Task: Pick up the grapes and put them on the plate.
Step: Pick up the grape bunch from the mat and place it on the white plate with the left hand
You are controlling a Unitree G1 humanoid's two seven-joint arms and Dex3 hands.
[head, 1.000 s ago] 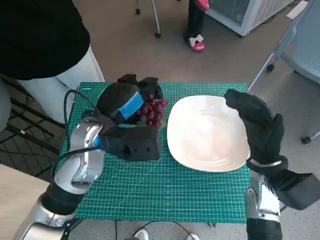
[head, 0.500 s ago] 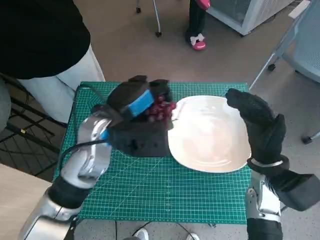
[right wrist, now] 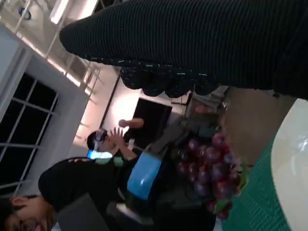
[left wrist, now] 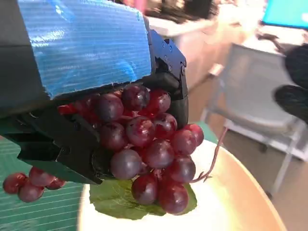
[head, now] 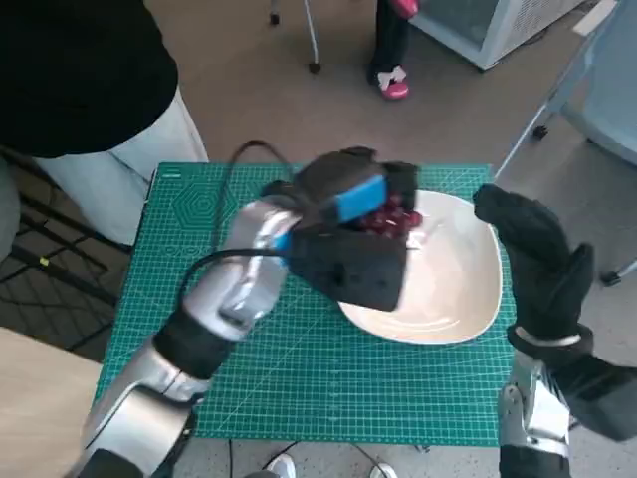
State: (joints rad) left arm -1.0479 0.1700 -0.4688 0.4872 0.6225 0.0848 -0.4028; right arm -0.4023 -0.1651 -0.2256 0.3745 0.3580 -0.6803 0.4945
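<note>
My left hand (head: 353, 199) grips a bunch of dark red grapes (head: 391, 217) and holds it above the far-left part of the white plate (head: 458, 289). In the left wrist view the grapes (left wrist: 149, 144) hang from the black fingers (left wrist: 168, 72) with a green leaf (left wrist: 120, 202) beneath, over the plate (left wrist: 231, 202). The right wrist view shows the bunch (right wrist: 211, 168) held up in the left hand (right wrist: 159, 168). My gloved right hand (head: 542, 259) stands at the plate's right edge with its fingers apart, holding nothing.
The green cutting mat (head: 299, 388) covers the small table. A person in a black top and pale trousers (head: 119, 149) stands at the mat's far left corner. Chair legs (head: 537, 119) and a pink shoe (head: 393, 85) are on the floor beyond.
My left hand has carried the grapes to the right, from the mat beside the plate to above the plate. The right hand has shifted slightly right and down in the picture.
</note>
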